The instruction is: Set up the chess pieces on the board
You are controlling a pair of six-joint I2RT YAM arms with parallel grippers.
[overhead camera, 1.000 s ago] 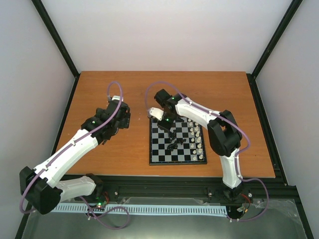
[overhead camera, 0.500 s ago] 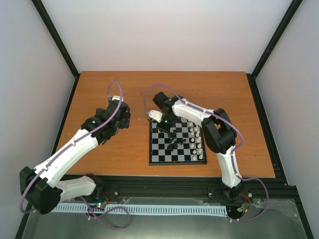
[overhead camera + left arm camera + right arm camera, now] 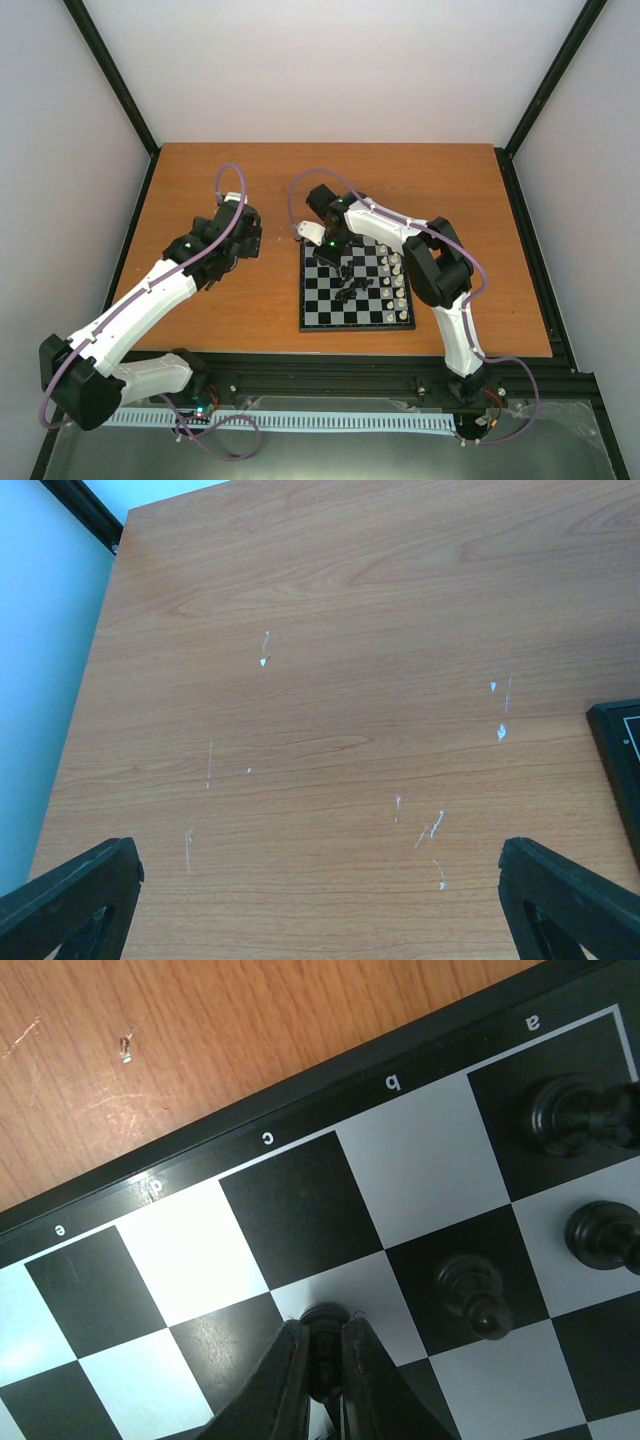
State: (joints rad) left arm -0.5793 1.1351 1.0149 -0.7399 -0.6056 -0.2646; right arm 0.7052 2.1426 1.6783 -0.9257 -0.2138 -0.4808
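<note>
Right wrist | right hand [image 3: 322,1348] pinches black piece [image 3: 325,1318] near board [image 3: 300,1126] edge | left hand [image 3: 318,868] agape over table [image 3: 330,630]

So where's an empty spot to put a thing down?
Bare table between the left pincer and the board, plus the far strip beyond the board. Crowded: the board's far-left corner, where the right pincer grips a black piece among others.

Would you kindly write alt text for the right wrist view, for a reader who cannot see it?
The right claw is shut on a tiny black chess piece over the black and light grey checkered board, near its lettered edge. Other black pieces sit on squares to the right, and the scratched brown wooden table fills the upper left.
</note>
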